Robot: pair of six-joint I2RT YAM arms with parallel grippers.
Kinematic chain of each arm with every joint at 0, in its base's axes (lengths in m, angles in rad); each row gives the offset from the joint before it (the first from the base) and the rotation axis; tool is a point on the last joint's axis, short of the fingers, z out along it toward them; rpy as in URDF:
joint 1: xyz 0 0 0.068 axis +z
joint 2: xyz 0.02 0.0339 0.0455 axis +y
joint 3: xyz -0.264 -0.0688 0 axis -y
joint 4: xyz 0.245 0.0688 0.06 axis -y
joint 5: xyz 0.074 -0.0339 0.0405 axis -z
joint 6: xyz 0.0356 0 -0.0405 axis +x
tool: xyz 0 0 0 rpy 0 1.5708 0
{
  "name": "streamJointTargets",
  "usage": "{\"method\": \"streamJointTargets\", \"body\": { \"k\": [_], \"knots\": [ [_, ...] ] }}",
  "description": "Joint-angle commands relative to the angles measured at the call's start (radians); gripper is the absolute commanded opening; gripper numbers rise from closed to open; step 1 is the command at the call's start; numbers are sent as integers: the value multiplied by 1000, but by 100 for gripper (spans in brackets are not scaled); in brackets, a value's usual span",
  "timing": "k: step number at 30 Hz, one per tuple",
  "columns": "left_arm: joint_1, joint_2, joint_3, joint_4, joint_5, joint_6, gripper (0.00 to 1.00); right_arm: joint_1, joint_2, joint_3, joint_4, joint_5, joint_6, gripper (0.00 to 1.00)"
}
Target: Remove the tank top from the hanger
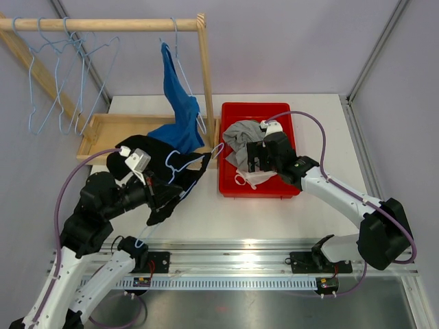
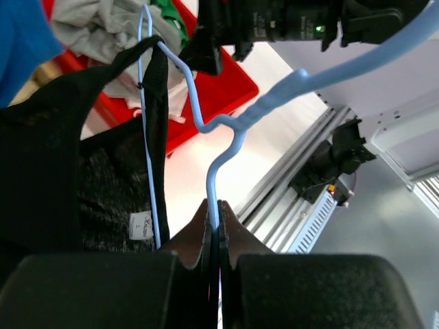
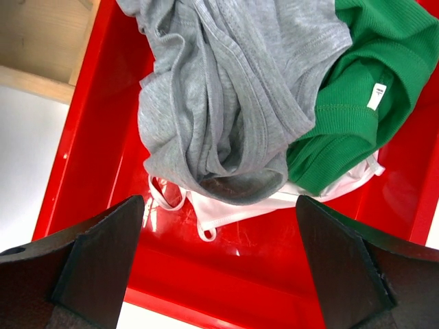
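Observation:
The black tank top [image 1: 180, 184] hangs on a light-blue wire hanger [image 1: 185, 163] over the table's left half, one strap still looped over the hanger's shoulder [image 2: 152, 68]. My left gripper [image 2: 218, 214] is shut on the hanger's wire [image 2: 226, 123] near the hook; it shows in the top view as the left gripper [image 1: 149, 179], at the garment's left side. The tank top [image 2: 41, 144] fills the left of the left wrist view. My right gripper [image 1: 257, 157] hovers open over the red bin [image 1: 288, 188], fingers wide apart, nothing between them [image 3: 223, 240].
The red bin [image 3: 226, 281] holds a grey garment [image 3: 226, 89], a green one [image 3: 357, 68] and a white one [image 3: 226, 205]. A wooden rack [image 1: 103, 24] at the back left carries several empty hangers [image 1: 62, 75] and a blue garment [image 1: 180, 103]. A wooden tray [image 1: 96, 130] lies below it.

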Motion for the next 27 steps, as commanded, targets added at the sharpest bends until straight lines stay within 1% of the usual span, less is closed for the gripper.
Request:
{"method": "streamJointTargets", "body": {
  "k": [1,2,5,10,12,14,17,18,20,24,27],
  "knots": [
    [-14,48,12,165,102,-50,0,9,-24,7,57,-21,-7,99],
    [-17,62,10,202,99,-49,0,10,-28,7,61,-28,-8,100],
    [-39,123,26,247,75,-17,0,10,-73,6,73,-58,-7,100],
    [-71,249,101,260,-42,65,0,12,-172,-10,105,-107,-5,99],
    [-75,272,101,279,-71,89,0,10,-237,-34,143,-125,1,99],
    [-82,290,87,311,-70,100,0,10,-290,-51,175,-165,18,99],
    [-82,296,58,349,-67,106,0,13,-323,-77,254,-251,58,99],
    [-82,298,58,348,-61,109,0,16,-324,-91,310,-272,67,98],
    [-82,294,52,349,-54,118,0,19,-315,-99,352,-326,100,97],
    [-82,292,24,359,-38,120,0,41,-266,-120,488,-404,147,90],
    [-82,298,15,359,-30,121,0,93,-213,-105,525,-401,144,83]
  ]
}}
